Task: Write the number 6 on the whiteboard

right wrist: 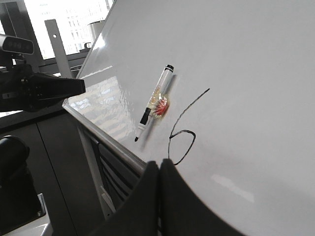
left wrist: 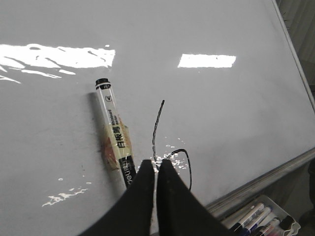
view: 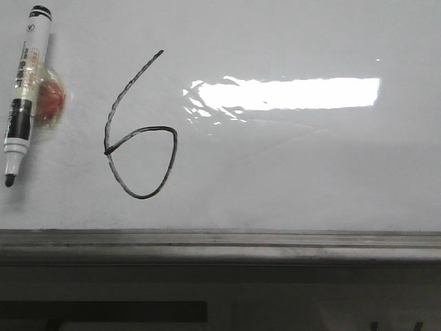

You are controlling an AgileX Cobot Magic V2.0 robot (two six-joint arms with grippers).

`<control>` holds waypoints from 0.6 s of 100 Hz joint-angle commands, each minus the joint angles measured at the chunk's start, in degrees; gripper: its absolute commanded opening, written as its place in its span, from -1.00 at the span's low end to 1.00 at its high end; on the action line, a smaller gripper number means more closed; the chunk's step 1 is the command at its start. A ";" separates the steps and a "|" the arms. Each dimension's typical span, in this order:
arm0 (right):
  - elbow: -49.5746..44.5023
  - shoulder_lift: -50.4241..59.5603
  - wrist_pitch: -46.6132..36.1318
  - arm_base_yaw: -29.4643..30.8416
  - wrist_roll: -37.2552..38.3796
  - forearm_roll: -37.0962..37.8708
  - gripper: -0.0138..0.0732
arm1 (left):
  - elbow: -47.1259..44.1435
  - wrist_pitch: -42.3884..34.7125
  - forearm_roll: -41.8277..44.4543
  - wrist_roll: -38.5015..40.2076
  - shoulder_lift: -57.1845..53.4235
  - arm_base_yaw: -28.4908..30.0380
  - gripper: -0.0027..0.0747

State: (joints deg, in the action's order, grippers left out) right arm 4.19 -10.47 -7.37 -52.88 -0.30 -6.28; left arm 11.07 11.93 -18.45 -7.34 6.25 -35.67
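Look first at the marker (view: 24,93): it lies against the whiteboard (view: 310,172) at about 9 o'clock from the number 6 (view: 140,131), cap end up, bare tip down, with clear tape and a reddish lump (view: 51,101) stuck to its side. It sits just beside the figure without touching it. Nothing covers the 6 in the front view. In the left wrist view you can see a tray of spare markers (left wrist: 261,219) below the board's lower edge.

The board is glossy white and throws back a bright light strip (view: 289,93) at 3 o'clock from the figure. A grey frame rail (view: 220,241) runs along its lower edge. The right wrist view shows windows and dark equipment off to the side of the board.

You have the left tool (left wrist: 156,169) with its fingers pressed together, holding nothing, its tips in front of the 6's loop. The right tool (right wrist: 160,169) is likewise closed and empty, its tips just below the 6.
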 commanded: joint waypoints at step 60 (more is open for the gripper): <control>1.44 -0.31 -4.03 0.44 -0.45 0.70 -0.83 | -7.34 -3.94 11.75 4.25 -7.80 32.14 -0.98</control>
State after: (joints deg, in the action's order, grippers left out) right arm 4.19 -10.38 -7.34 -52.88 -0.30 -6.28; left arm 2.65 11.93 -7.79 -6.26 -0.36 -7.21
